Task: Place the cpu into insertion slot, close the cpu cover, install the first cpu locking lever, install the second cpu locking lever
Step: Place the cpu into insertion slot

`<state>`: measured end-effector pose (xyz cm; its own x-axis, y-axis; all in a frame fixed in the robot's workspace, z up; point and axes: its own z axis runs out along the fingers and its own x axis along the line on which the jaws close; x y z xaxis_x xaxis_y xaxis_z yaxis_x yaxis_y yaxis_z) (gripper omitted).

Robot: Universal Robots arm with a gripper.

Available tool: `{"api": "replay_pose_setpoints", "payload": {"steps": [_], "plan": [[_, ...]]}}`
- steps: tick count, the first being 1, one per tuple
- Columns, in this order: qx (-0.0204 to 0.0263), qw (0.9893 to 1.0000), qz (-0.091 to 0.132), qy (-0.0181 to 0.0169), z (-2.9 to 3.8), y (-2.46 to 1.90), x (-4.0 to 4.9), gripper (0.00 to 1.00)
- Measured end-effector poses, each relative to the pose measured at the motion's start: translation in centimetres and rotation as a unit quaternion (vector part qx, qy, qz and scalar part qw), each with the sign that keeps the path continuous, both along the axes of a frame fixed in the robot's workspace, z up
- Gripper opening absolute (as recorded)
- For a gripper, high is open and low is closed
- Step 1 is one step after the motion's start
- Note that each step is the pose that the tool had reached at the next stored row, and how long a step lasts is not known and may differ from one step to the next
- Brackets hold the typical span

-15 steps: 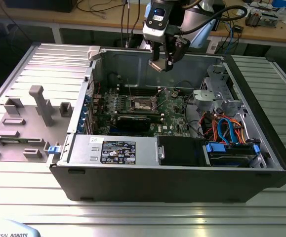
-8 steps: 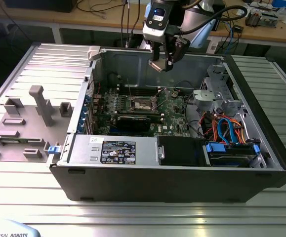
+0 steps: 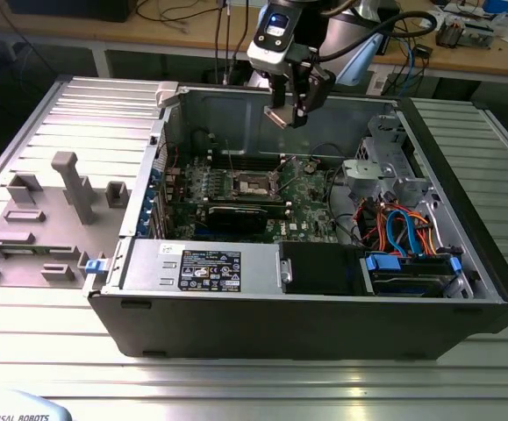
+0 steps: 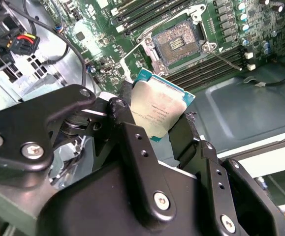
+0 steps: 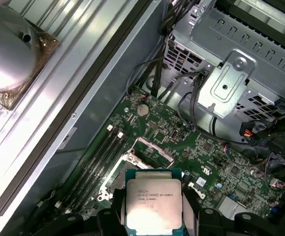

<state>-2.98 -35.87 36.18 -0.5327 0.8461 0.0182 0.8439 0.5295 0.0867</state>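
Jaws gripping the cpu [image 4: 157, 110] by its edges, high over the open case [image 3: 324, 324]. The slot [image 4: 176, 42], below on the green board [image 5: 216, 162], lies uncovered.

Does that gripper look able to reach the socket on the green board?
Probably yes: the gripper, holding the cpu, hangs above the insertion slot, whose contacts lie bare, with nothing between.

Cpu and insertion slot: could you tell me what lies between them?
In the exterior view, only open air separates the cpu from the insertion slot.
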Motion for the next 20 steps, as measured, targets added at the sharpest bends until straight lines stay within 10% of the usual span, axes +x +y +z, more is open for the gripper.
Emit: {"api": "replay_pose_setpoints", "payload": {"steps": [8,20], "plan": [[0.0,0.9985,-0.055,0.0001,-0.05,0.0,-0.01,0.54],[0.0,0.9985,-0.055,0.0,-0.06,0.0,-0.01,0.54]]}}
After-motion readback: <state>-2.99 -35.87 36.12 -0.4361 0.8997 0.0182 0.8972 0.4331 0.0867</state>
